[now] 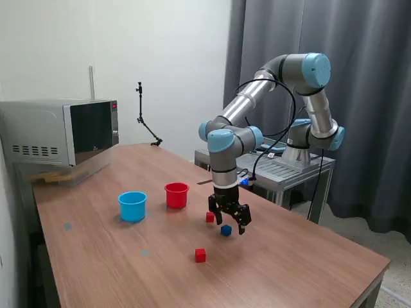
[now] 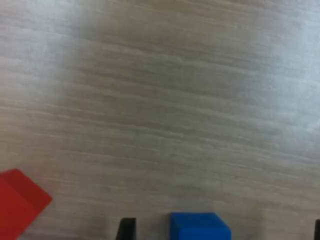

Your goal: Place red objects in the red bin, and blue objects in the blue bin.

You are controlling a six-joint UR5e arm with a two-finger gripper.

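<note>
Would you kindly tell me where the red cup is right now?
In the exterior view, the red cup stands mid-table, just right of the light blue cup and left of the gripper.

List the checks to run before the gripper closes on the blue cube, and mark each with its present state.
1. Gripper open: ok, its fingers are spread.
2. Blue cube between the fingers: ok, going by the wrist view.
3. Nearest red cube outside the fingers: ok, it sits apart.
4. Fingers low enough to grip: cannot tell.
5. Blue cup upright and open: ok.
6. Second blue cube located: not ok, only one shows.
</note>
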